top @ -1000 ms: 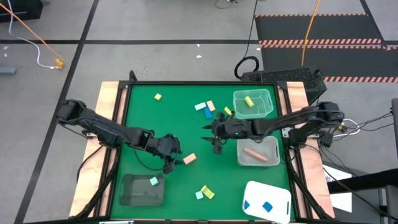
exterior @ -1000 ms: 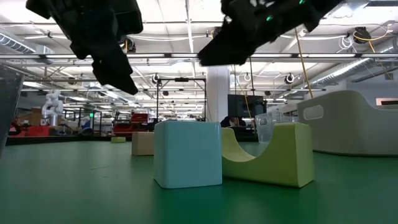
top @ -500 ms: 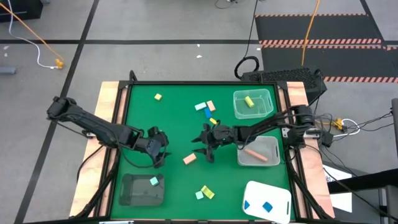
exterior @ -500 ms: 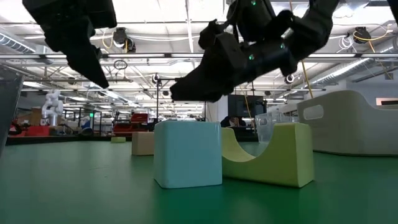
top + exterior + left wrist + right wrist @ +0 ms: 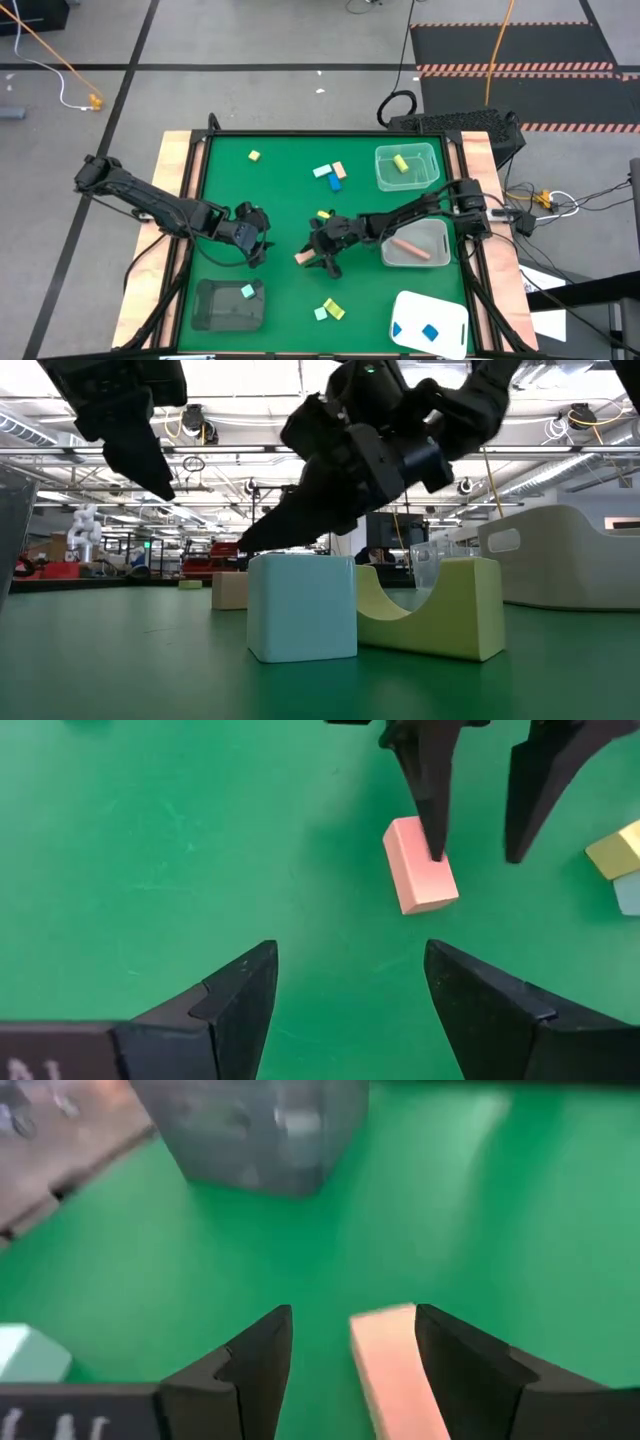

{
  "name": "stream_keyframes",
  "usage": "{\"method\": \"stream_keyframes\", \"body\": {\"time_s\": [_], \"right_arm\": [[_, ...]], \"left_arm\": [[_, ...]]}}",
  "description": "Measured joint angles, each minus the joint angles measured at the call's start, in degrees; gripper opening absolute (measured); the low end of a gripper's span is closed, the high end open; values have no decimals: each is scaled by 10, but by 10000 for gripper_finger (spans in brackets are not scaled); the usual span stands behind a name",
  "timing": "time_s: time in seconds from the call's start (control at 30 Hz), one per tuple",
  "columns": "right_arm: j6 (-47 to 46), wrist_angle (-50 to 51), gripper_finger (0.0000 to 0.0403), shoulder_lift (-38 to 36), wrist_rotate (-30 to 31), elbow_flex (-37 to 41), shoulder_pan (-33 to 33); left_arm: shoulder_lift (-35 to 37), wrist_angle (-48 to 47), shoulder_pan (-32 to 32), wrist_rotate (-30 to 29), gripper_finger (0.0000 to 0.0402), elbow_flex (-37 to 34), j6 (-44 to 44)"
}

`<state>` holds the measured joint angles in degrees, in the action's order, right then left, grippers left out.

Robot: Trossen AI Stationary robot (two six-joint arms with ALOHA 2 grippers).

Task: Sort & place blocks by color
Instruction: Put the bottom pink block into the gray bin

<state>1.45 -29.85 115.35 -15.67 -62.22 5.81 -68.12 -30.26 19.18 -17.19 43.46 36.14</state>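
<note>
A tan-pink block [image 5: 303, 257] lies flat on the green table; it also shows in the left wrist view [image 5: 415, 870]. My right gripper [image 5: 320, 256] is open and hangs right over it, with the block [image 5: 395, 1370] between the fingers and close to one. My left gripper [image 5: 255, 246] is open and empty, just left of the block, with its fingers [image 5: 350, 952] pointing at it. Other blocks rest on the table: a yellow one [image 5: 254, 156], a blue, mint and tan group [image 5: 328, 173], a yellow one [image 5: 323, 214], and a mint and yellow pair [image 5: 328, 310]. My right gripper comes at the pink block from above, at a slant. One fingertip [image 5: 436, 845] stands at the block's top edge [image 5: 425, 870], but I cannot tell whether it touches. The block lies flat on the table.
At the right stand a clear tray [image 5: 406, 166] holding a yellow block and another clear tray [image 5: 414, 243] holding a pink bar. A dark tray [image 5: 228, 303] with a mint block sits near left, and a white tray [image 5: 428, 322] with blue blocks near right.
My right gripper has moved toward the table's left and near edge and come down over the pink block. My left gripper drew back from the block toward the left edge, then kept still. The block stayed where it was.
</note>
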Motion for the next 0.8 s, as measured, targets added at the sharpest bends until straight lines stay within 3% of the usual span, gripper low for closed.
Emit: {"method": "stream_keyframes", "body": {"time_s": [0.3, 0.53, 0.8], "right_arm": [[44, 84, 207, 1, 4, -19, -6], [69, 59, 207, 18, 41, -19, -5], [38, 62, 208, 27, 52, -18, -5]], "left_arm": [[0, 4, 0, 0, 253, 0, 18], [0, 5, 0, -14, 253, 0, 29], [0, 18, 1, -45, 253, 0, 108]]}}
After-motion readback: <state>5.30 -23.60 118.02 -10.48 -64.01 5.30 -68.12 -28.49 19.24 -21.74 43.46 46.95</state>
